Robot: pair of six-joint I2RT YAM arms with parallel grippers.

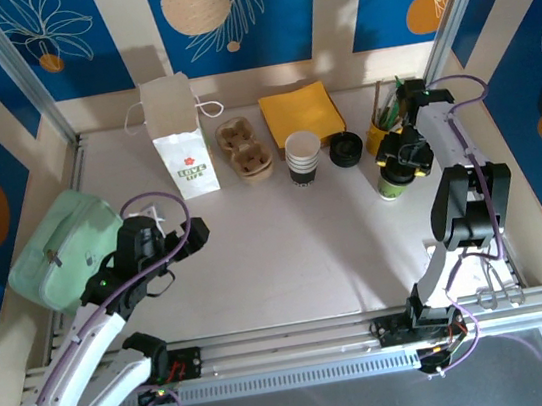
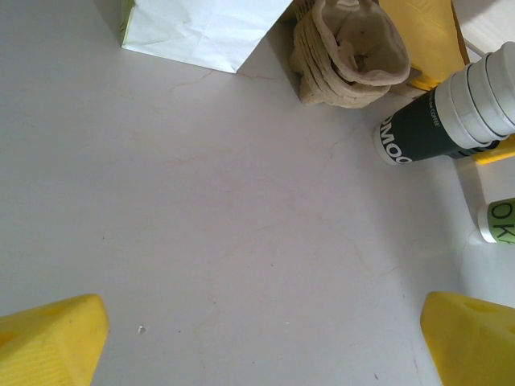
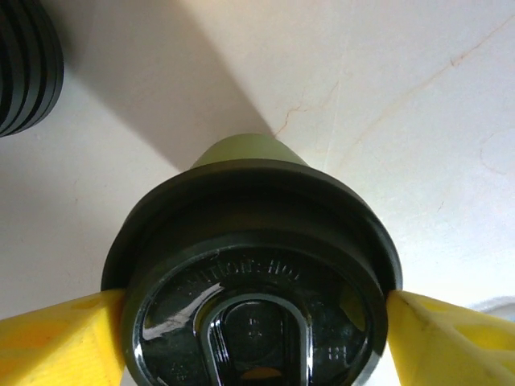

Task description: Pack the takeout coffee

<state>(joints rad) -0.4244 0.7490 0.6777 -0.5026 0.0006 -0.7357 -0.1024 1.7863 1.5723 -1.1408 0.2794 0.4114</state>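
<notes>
The takeout coffee point(image 1: 395, 184) stood upright at the far right of the desk point(image 1: 288, 251), just in front of the yellow cup of straws point(image 1: 386, 121) and near the stack of black lids point(image 1: 345, 149). The right pincer point(image 3: 256, 338) straddled it from above. Its yellow fingers point(image 3: 56, 338) lay against the brim of the lid on either side, though whether they squeezed or merely touched could not be told.

That contact was the main worry. With the fingers on the lid rather than the cup's wall, a lift might have popped the lid loose or let the cup drop away beneath it, spilling the drink. A careless rise could also have knocked the straw cup close behind.

The white paper bag point(image 1: 179, 140) stood well apart on the left. The cardboard cup carrier point(image 1: 245, 148) and the stack of paper cups point(image 1: 303, 156) sat between it and the coffee, so a low carry risked clipping them.

The left pincer point(image 2: 261, 346) hung wide open and empty over bare desk, short of the bag. With nothing steadying it, the bag looked light enough to tip or slide if the cup nudged its edge.
</notes>
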